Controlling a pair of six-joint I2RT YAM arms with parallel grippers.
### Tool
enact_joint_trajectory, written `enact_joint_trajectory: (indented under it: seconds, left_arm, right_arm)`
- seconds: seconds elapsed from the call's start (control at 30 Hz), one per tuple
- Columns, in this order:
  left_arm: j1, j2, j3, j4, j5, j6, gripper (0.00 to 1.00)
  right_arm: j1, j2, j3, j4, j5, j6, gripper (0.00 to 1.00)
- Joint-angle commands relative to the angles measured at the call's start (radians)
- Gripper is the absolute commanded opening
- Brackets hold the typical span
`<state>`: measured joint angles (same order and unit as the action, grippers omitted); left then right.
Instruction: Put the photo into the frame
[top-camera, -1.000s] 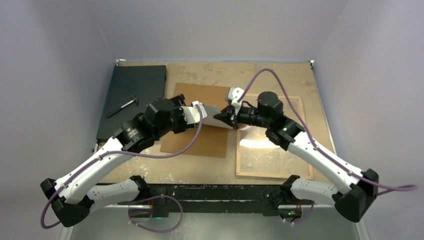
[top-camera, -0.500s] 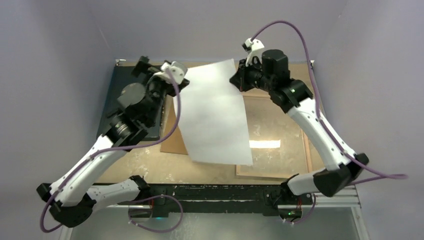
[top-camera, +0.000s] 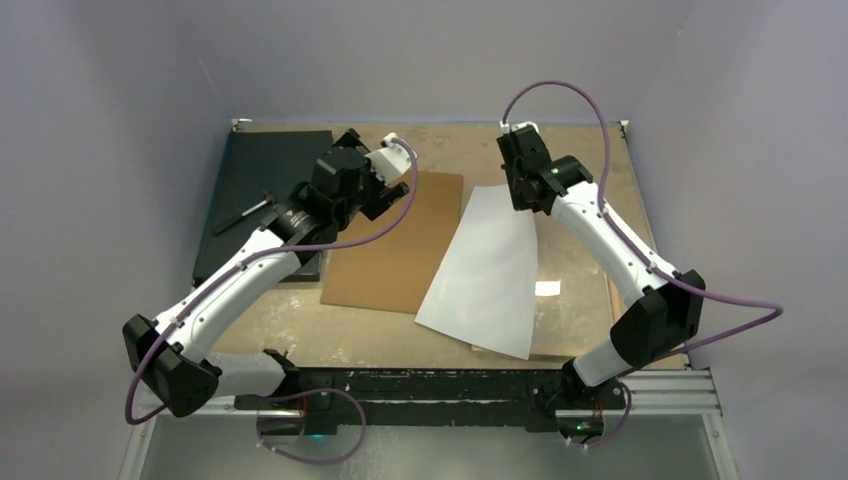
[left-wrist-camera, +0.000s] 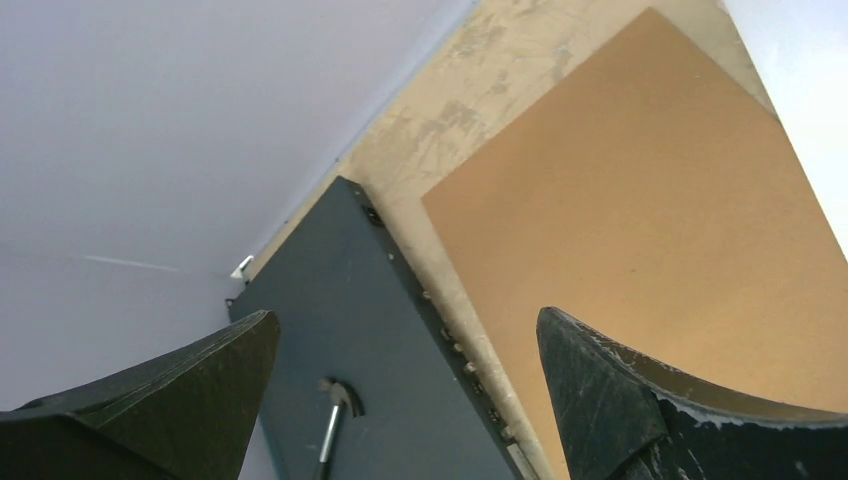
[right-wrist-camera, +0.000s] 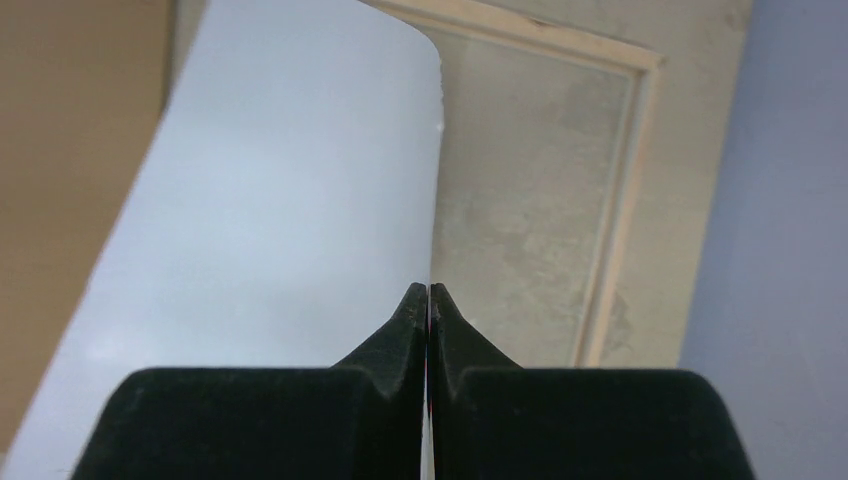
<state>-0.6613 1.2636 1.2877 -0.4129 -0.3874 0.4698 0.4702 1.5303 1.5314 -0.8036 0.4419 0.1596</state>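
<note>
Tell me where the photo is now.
The photo is right of centre in the top view, white back up, held by the right gripper, partly over the frame, beside the brown panel.

The photo (right-wrist-camera: 280, 200) clamped in the right gripper (right-wrist-camera: 428, 292) shows a smooth, matt white paper back. Beside it, the frame (right-wrist-camera: 612, 200) has pale bare-wood rails. Beneath the left gripper (left-wrist-camera: 407, 318), the backing panel (left-wrist-camera: 650, 220) is matt brown fibreboard. That gripper's fingers (left-wrist-camera: 620, 410) are scuffed black plastic.

The photo (right-wrist-camera: 280, 200) showed only its white back, printed face hidden; it covered the left part of the frame (right-wrist-camera: 622, 200). The small tool (left-wrist-camera: 330, 430) was cut by the lower edge.
</note>
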Motion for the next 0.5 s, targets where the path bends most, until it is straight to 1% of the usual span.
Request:
enact_joint_trajectory:
  seconds: [0.0,0.13,0.23,0.27,0.3,0.33,0.47]
  left_arm:
    - [0.004,0.025,-0.002,-0.025,0.095,-0.044,0.99]
    - [0.003,0.066,-0.017,-0.068,0.176,-0.07,0.98]
    - [0.004,0.092,-0.054,-0.082,0.252,-0.068,0.96]
    - [0.004,0.099,-0.078,-0.073,0.274,-0.061,0.95]
    - [0.004,0.109,-0.102,-0.059,0.291,-0.054,0.96]
    - [0.003,0.123,-0.125,-0.044,0.307,-0.047,0.95]
    - [0.003,0.223,-0.168,-0.021,0.368,-0.044,0.93]
  right_arm:
    - [-0.004,-0.006,-0.077,-0.021,0.229,-0.076,0.0]
    - [-0.004,0.027,-0.139,0.008,0.308,-0.133,0.0]
    - [-0.004,0.051,-0.199,0.06,0.374,-0.192,0.0]
    - [-0.006,0.057,-0.211,0.073,0.4,-0.197,0.02]
    - [-0.012,0.061,-0.217,0.081,0.418,-0.195,0.1]
    - [-0.021,0.063,-0.22,0.09,0.423,-0.195,0.12]
    - [-0.07,0.059,-0.247,0.139,0.409,-0.192,0.13]
